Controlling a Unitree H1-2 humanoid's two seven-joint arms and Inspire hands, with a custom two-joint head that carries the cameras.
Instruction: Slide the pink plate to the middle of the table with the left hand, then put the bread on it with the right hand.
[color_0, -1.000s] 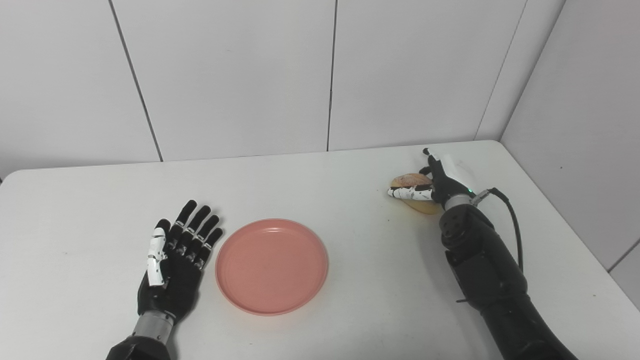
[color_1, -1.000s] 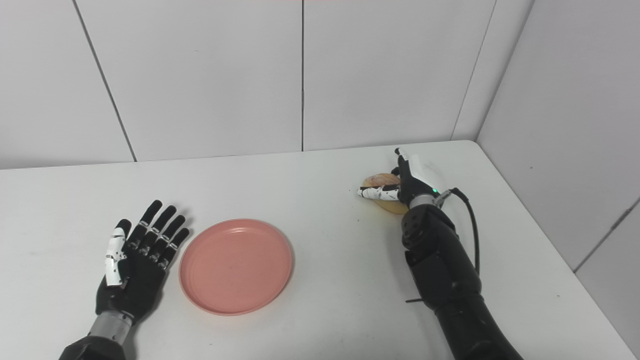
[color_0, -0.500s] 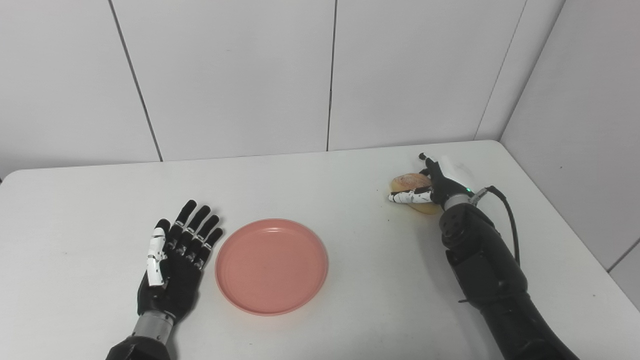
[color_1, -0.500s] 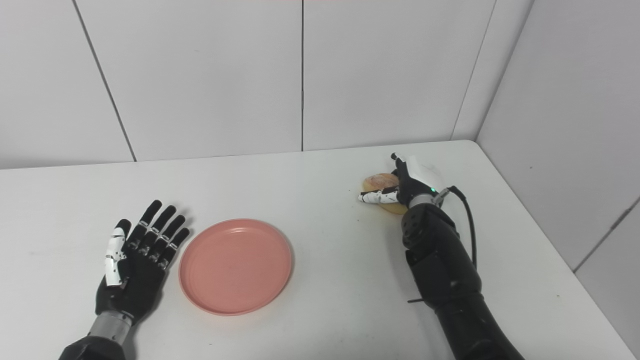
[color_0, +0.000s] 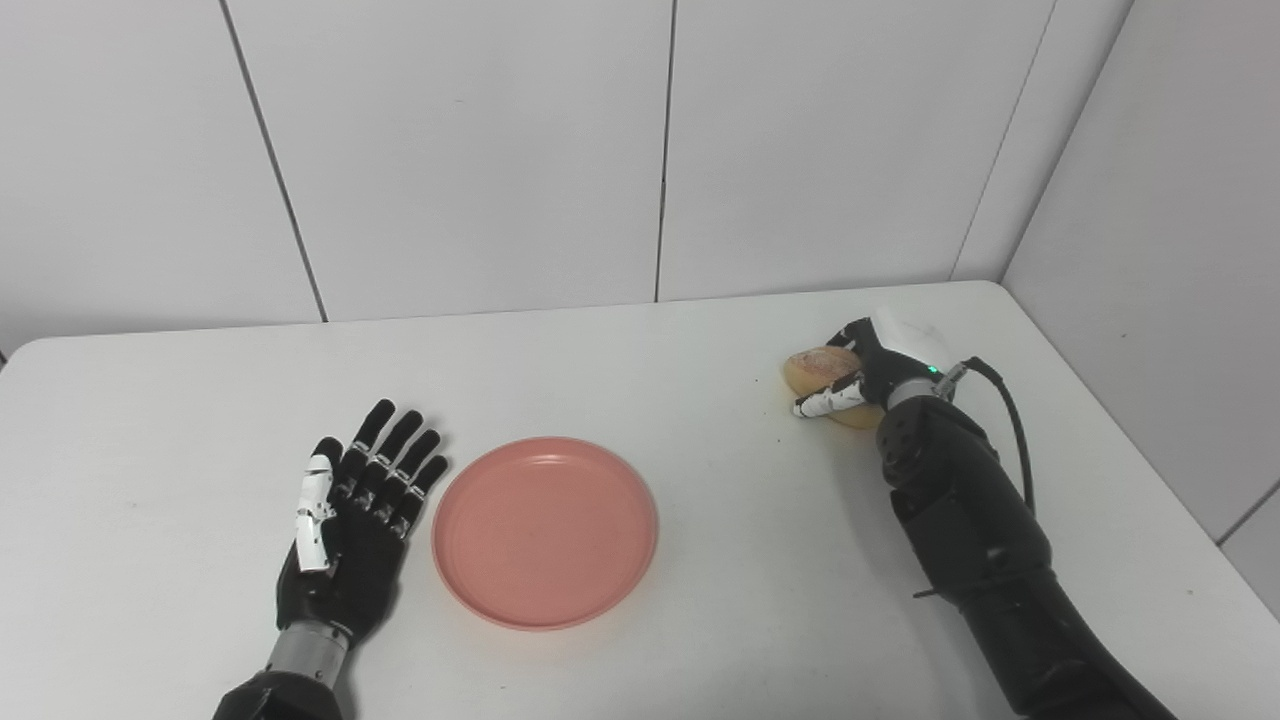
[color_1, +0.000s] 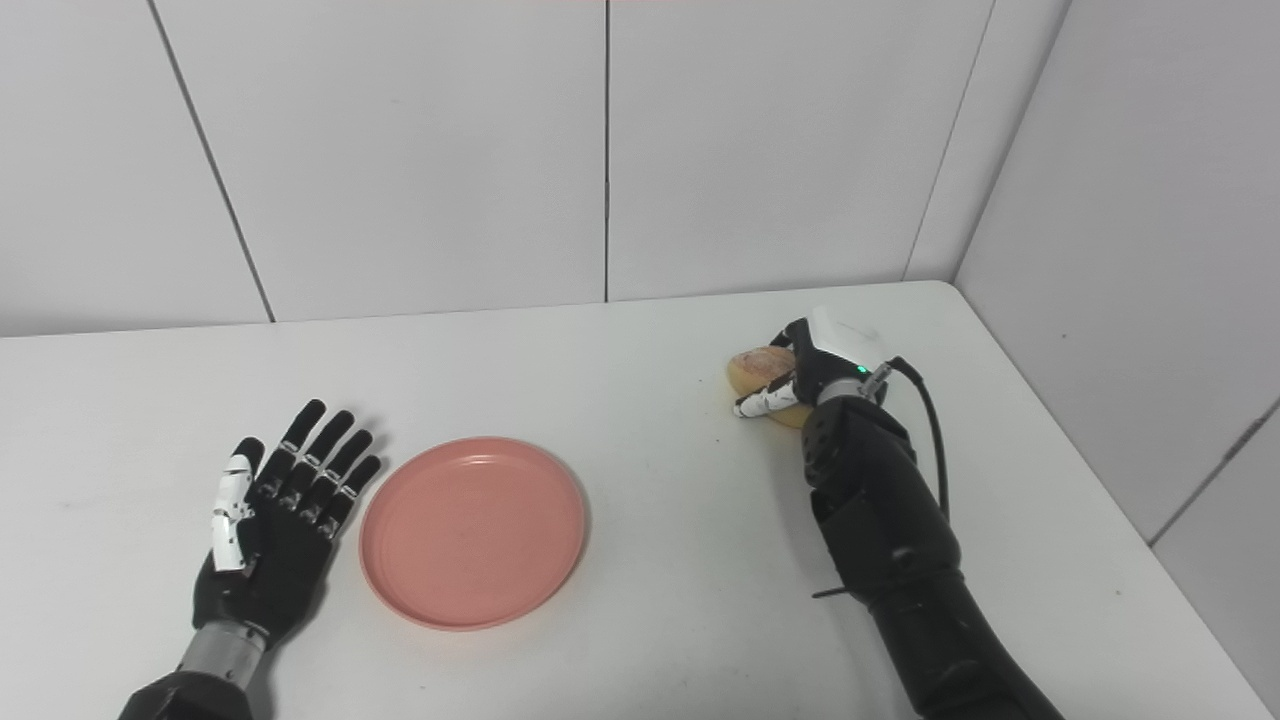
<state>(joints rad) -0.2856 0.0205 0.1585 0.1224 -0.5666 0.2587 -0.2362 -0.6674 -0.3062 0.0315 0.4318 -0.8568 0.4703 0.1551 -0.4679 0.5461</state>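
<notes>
The pink plate (color_0: 545, 531) lies flat on the white table (color_0: 620, 370), left of its middle. My left hand (color_0: 350, 530) rests flat and open just left of the plate, not touching it. The bread (color_0: 815, 368), a tan roll, lies on the table at the far right. My right hand (color_0: 870, 375) is on the bread with fingers curled round its far side and thumb along its near side. The bread still rests on the table. The same shows in the right eye view: plate (color_1: 472, 530), bread (color_1: 757, 366), right hand (color_1: 815, 370).
White wall panels stand behind the table and along its right side. A black cable (color_0: 1012, 420) loops from my right wrist. The table's right edge (color_0: 1120, 440) runs close to my right arm.
My right hand has closed its fingers round the bread and the thumb has swung in under it. The left hand and the plate have not moved.
</notes>
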